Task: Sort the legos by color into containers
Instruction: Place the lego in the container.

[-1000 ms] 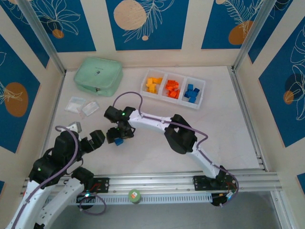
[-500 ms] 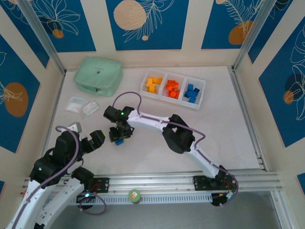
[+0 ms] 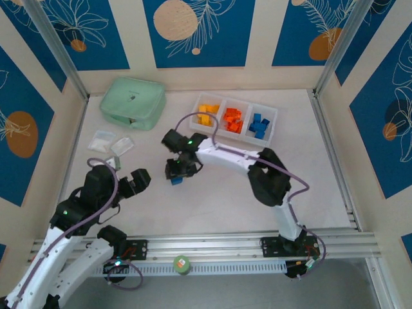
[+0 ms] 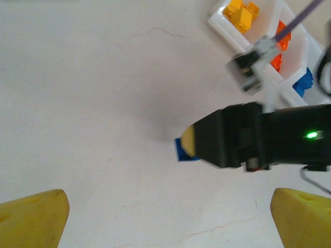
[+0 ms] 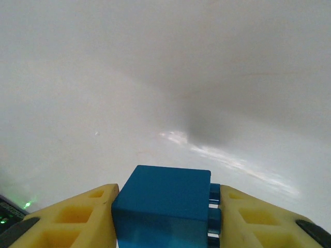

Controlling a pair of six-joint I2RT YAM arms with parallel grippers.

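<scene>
Gripping a blue lego between the right fingers, over the worktop. Holding the left fingers wide apart, empty.

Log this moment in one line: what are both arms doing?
right gripper: shut on small blue plastic brick | left gripper: open, empty | pending: brick into white three-compartment plastic tray

Over at my far left a mint green lidded box sits shut on the pale table, one clear bag and a second bag lie flat just nearer, and a small green-and-red round thing rests by the metal rail
</scene>
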